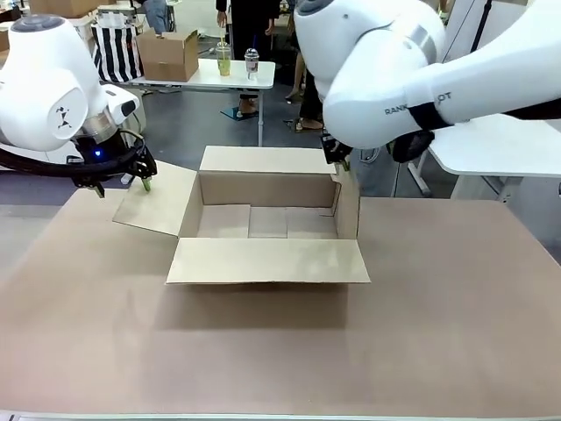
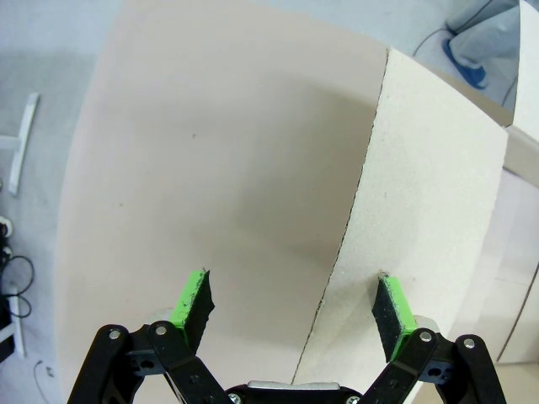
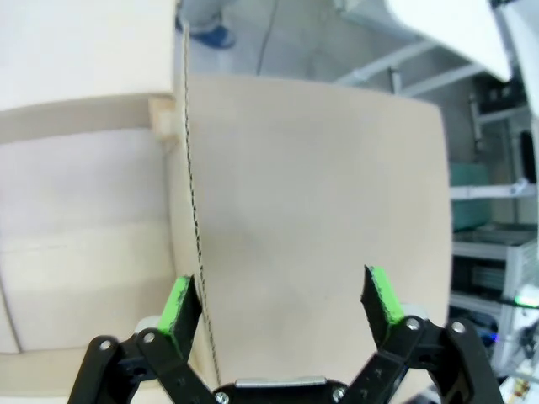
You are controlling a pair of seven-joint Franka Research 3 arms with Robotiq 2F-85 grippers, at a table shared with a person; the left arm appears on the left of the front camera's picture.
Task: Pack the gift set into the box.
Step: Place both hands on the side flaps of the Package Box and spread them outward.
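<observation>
Left wrist view: left gripper (image 2: 293, 307) is wide open and holds nothing. The outer edge of the box's left flap (image 2: 421, 210) runs up between its green pads (image 2: 192, 301); one pad sits over the flap, the other over bare table (image 2: 210, 168).

Right wrist view: right gripper (image 3: 280, 303) is also wide open and empty. The top edge of the upright right flap (image 1: 348, 206) passes just inside one of its fingers (image 3: 178, 305), with the rest of the gap over the table.

Front view: box (image 1: 263, 261) sits between the two grippers, open side up. Its near flap lies flat and the inside shows bare cardboard.

Risks, as I judge them:
- Right side is marginal. The flap edge is close to one finger rather than centred, so closing may push the flap sideways instead of pinching it. The flap then folds inward and blocks the opening for the gift set.
- Left flap is splayed outward at an angle. A straight descent may press it down instead of straddling it, which levers the box up or slides it toward the right gripper.
- Box looks light and nothing anchors it. Uneven pull from the two sides skews or drags it across the table.
- Corrugated edge may crease or tear at the hinge if a flap is bent past its fold.
</observation>
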